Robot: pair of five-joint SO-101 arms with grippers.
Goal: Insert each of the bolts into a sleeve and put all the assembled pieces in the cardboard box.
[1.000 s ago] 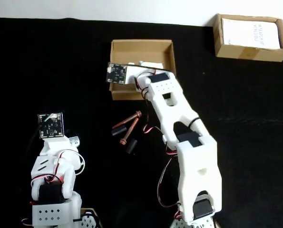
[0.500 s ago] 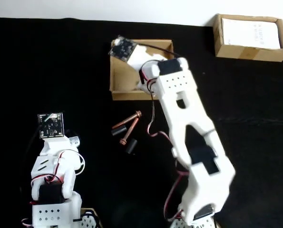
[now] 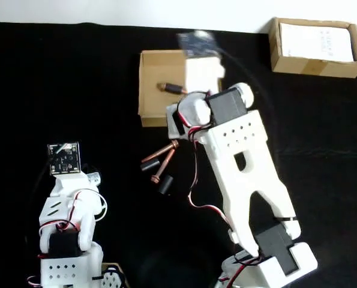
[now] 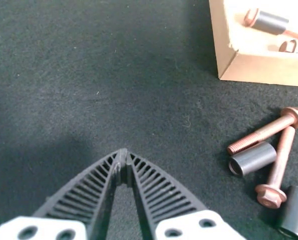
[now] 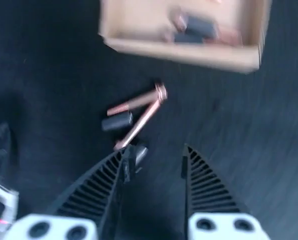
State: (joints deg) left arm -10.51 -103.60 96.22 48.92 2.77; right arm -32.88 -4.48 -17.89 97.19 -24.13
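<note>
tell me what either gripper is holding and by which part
Nothing is held: the left gripper is shut and empty, the right gripper open and empty.

We are noting a black surface [image 3: 58,78] spreading under the whole scene, its fine cloth weave showing up close. A separate cardboard tray [image 3: 313,67] is sitting at the far right corner, holding a white printed sheet [image 3: 316,42]. A pale strip [image 3: 106,11] is running along the far edge.
</note>
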